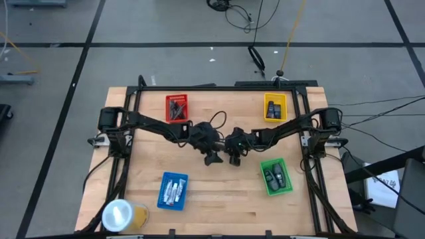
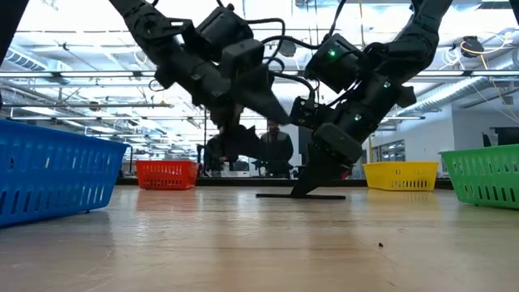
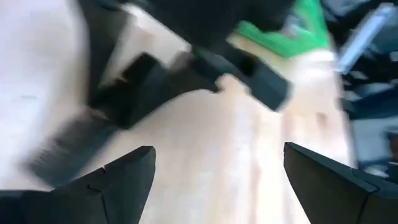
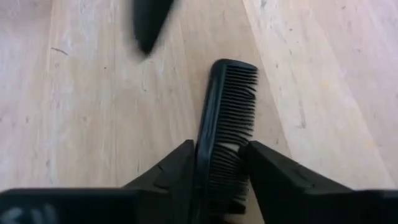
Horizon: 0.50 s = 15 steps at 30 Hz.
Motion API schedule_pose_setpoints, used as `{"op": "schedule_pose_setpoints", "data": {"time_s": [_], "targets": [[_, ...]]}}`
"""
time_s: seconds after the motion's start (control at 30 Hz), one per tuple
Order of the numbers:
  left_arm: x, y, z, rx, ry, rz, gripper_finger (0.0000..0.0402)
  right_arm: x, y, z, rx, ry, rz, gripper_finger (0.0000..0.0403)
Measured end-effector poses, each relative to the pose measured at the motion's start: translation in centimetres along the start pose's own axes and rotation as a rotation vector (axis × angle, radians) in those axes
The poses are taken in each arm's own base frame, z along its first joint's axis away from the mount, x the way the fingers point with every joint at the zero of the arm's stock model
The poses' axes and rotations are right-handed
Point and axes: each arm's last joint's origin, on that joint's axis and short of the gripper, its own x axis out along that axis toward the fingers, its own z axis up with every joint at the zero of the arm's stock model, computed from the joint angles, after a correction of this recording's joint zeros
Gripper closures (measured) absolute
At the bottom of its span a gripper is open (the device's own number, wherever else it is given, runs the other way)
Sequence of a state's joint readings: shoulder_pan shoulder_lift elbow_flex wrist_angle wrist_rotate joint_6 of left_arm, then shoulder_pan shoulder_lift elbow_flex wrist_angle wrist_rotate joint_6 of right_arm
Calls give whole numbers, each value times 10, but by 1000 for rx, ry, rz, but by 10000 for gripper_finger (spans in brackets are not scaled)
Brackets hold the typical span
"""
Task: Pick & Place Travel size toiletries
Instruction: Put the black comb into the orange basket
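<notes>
Wooden counter [image 1: 219,192] planks carry a small black plastic comb [image 4: 227,118] at mid-table, the right gripper [image 4: 217,180] narrowed around it. Left gripper [image 3: 214,174] gapes wide beside it. Grasp seems under way; next comes a lift, likely toward the red plastic tray [image 1: 176,108], past the left arm.

I see a black comb [image 4: 225,134] with fine teeth on pale wood-grain table [image 1: 219,192]; trays are red [image 1: 176,107], yellow [image 1: 275,107], green [image 1: 275,176], and blue [image 1: 173,192], its contents seemingly white.
</notes>
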<state>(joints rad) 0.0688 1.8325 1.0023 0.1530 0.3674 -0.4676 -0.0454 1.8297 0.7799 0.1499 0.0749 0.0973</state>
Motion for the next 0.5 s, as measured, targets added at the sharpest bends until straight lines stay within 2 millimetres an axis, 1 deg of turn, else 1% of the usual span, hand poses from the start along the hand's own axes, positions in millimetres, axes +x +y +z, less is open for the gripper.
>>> {"op": "schedule_pose_setpoints", "data": {"time_s": [0.1, 0.27, 0.4, 0.5], "targets": [[-1, 5, -2, -7, 8, 78, 53, 0, 0, 0, -16, -3, -2, 301], [1, 16, -8, -28, 56, 155, 53, 1, 0, -1, -31, 3, -4, 350], [-3, 27, -13, -6, 69, 351, 53, 1, -1, 0, -33, -3, -1, 383], [-8, 37, -11, 19, 45, 483, 53, 1, 0, 0, -36, -4, 32, 400]]}}
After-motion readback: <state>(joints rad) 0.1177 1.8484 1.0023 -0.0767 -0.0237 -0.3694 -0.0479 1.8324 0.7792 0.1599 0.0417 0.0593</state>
